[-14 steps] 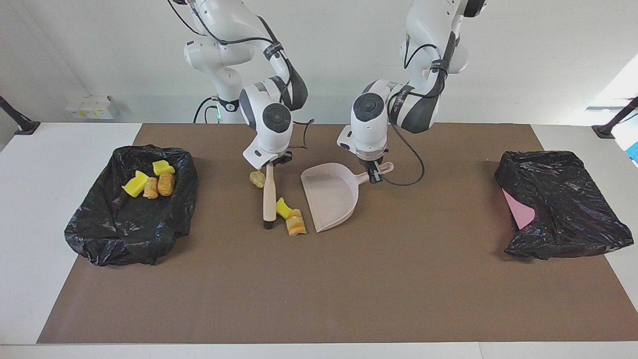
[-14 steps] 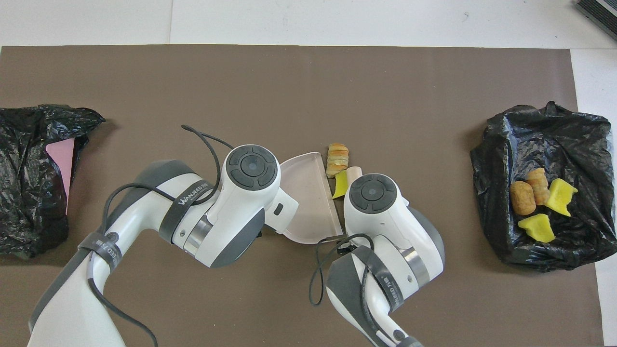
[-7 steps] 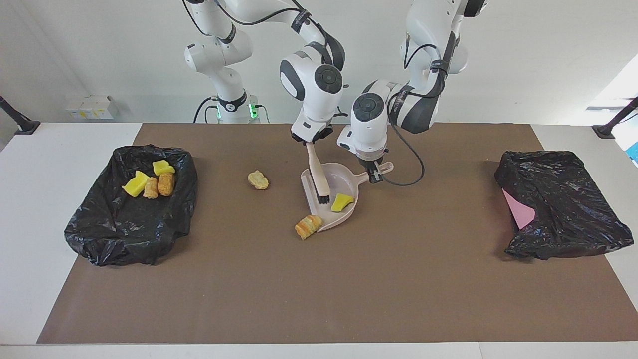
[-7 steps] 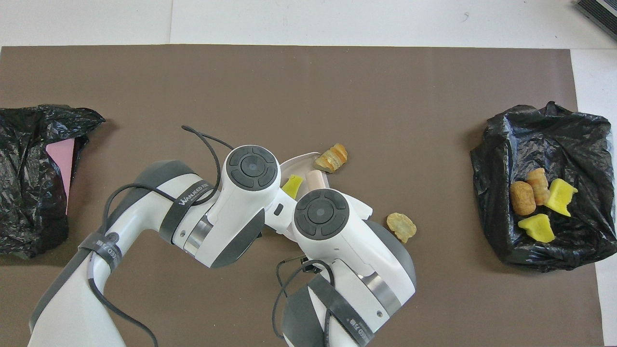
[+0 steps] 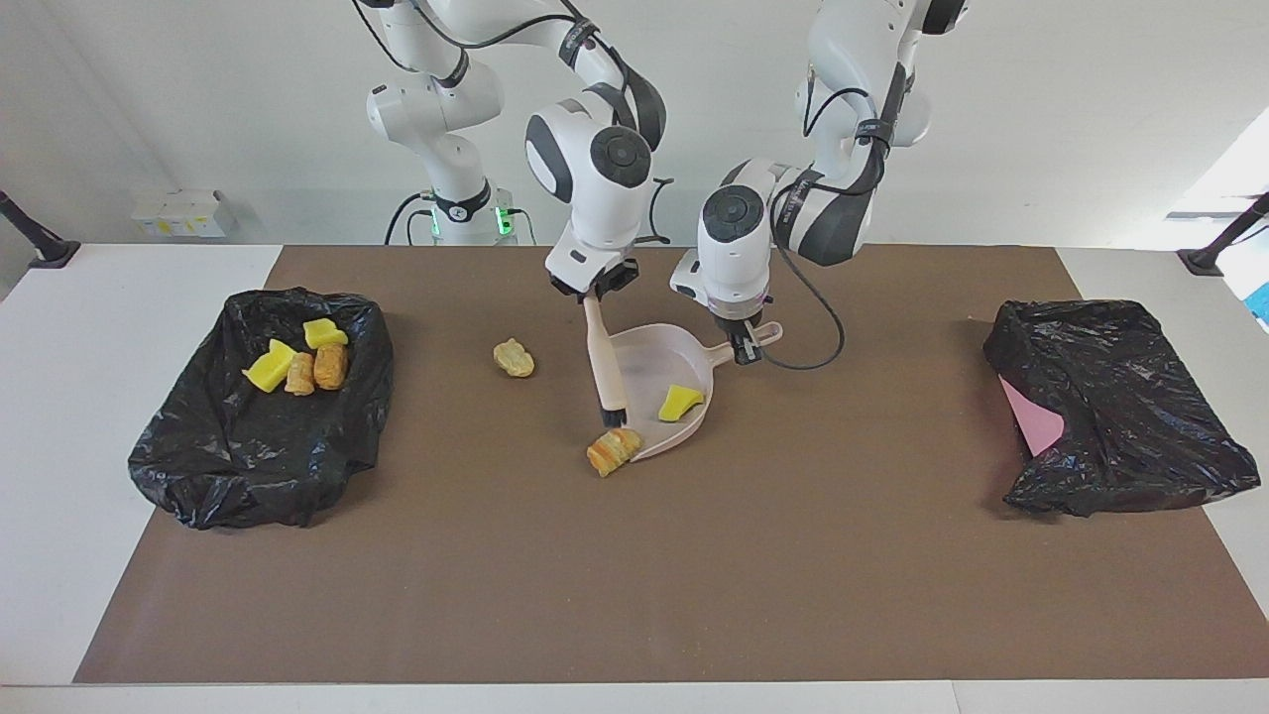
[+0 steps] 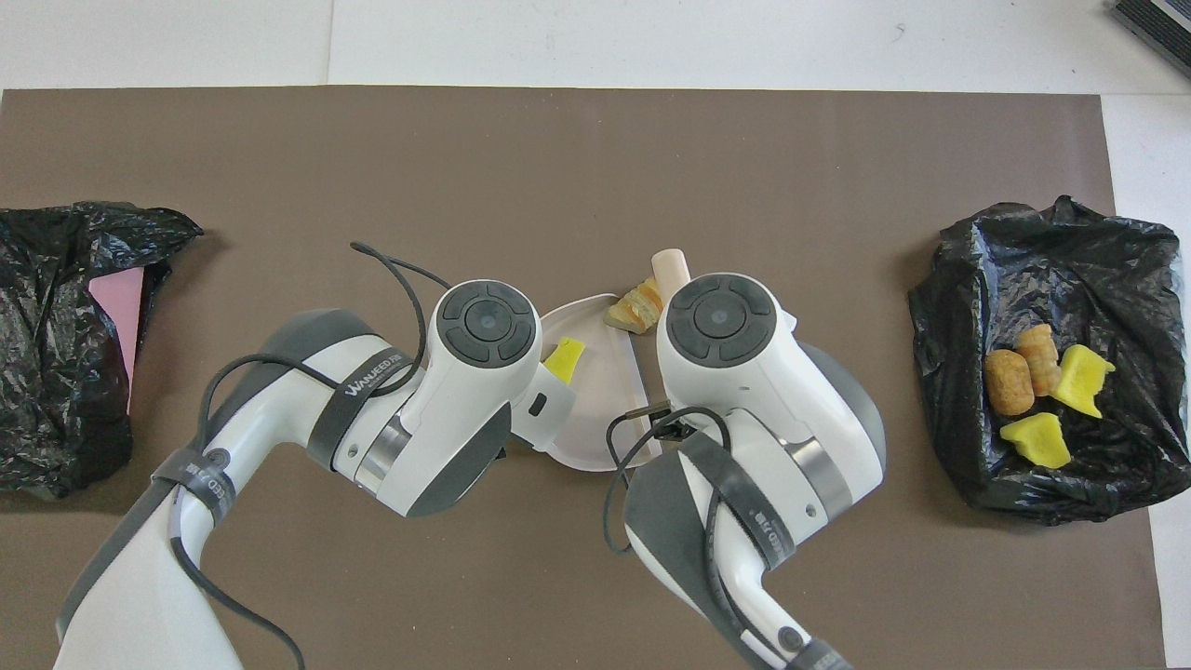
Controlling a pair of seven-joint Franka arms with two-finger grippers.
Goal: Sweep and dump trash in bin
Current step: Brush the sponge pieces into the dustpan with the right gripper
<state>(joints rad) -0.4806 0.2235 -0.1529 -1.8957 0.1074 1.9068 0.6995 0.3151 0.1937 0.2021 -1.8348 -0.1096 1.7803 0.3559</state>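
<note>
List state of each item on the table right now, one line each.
dustpan: flat on the mat, handle held by left gripper
brush: held by right gripper, bristles down at the dustpan's mouth
yellow chunk: in the dustpan
striped bread piece: on the mat at the dustpan's lip
tan lump: loose on the mat
lined bin: open, holds four pieces
second bag: crumpled, pink showing

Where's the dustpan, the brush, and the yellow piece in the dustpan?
dustpan [image 5: 659, 354], facing view, on its bare floor.
brush [image 5: 602, 359], facing view, on the middle of its handle.
yellow piece [image 5: 679, 402], facing view, on its middle.
</note>
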